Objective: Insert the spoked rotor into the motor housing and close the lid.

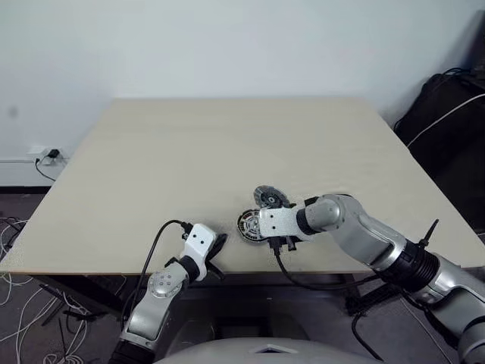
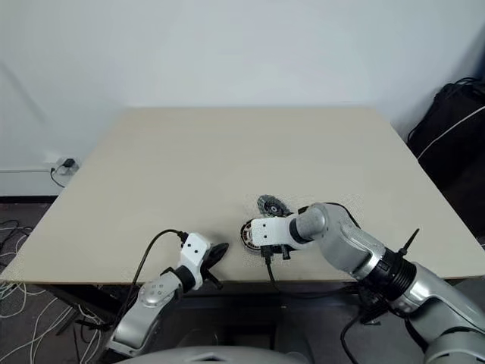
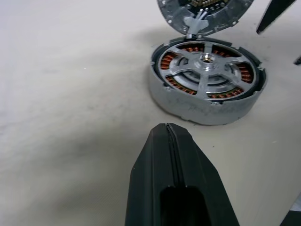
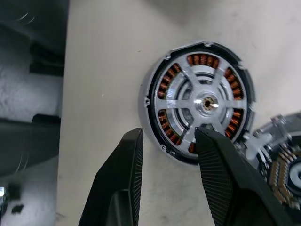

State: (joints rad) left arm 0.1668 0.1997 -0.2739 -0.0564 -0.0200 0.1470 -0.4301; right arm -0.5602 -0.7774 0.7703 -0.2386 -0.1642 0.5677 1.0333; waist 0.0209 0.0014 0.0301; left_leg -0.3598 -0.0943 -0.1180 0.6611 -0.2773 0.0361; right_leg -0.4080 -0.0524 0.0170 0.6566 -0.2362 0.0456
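Silver spoked rotor (image 4: pixel 200 104) already sits inside round dark-and-silver motor housing (image 3: pixel 207 110), just past empty, part-open right pincer (image 4: pixel 167 136). Ribbed silver lid (image 4: pixel 282 162) beside housing, not yet on. Left pincer (image 3: pixel 170 136) clenched, empty.

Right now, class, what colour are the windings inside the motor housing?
Copper-orange windings in the motor housing; clearest in right wrist view.

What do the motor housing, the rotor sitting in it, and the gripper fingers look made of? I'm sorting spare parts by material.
Motor housing: looks like matte grey cast or machined metal, faintly scuffed wall, with copper-orange windings inside.
Spoked rotor: bright silver metal, smooth satin sheen on the spokes, probably aluminium.
Right gripper fingers: black, likely plastic or rubber, with fine ribbed pads.
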